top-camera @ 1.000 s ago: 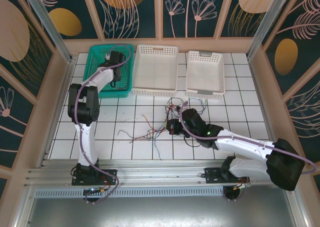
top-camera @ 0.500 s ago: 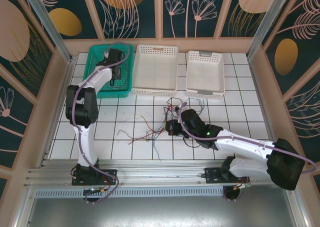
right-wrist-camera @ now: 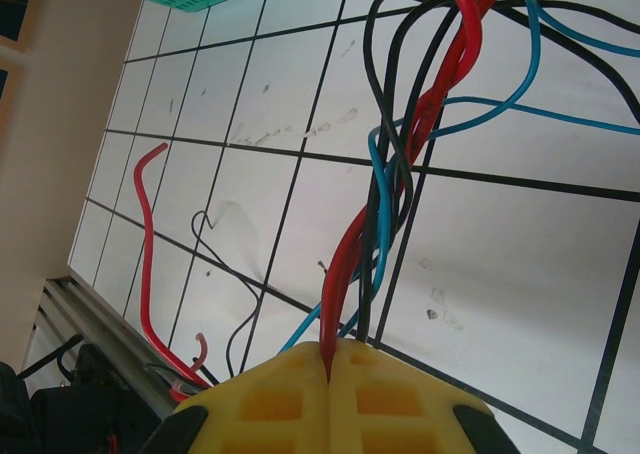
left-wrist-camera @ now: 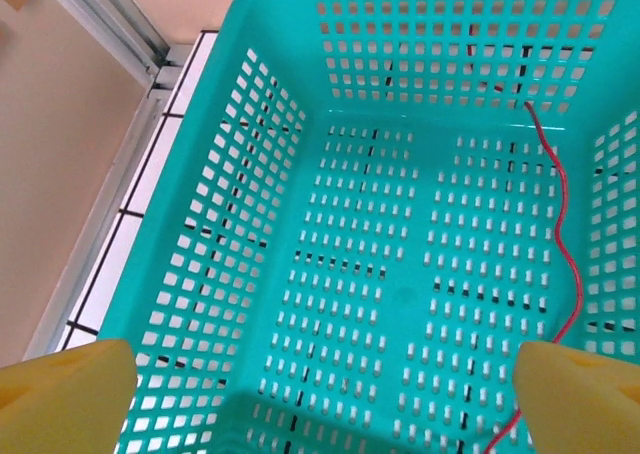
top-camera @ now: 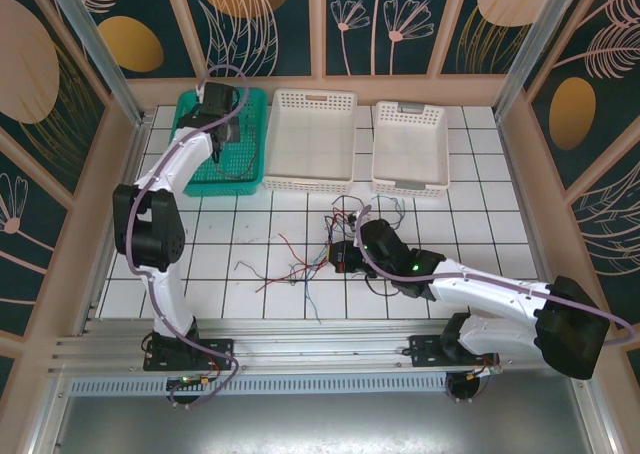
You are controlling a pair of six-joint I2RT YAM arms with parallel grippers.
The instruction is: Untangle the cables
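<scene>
thin cables [right-wrist-camera: 383,179] twisted together, red, blue, black

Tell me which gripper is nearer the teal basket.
Left. The left gripper hangs open right above the teal basket; the right gripper is out over the tiled table, shut on the cables, well clear of it.

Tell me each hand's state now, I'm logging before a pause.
Left hand: open, empty, over the green basket.
Right hand: closed on the wire bundle.
</scene>
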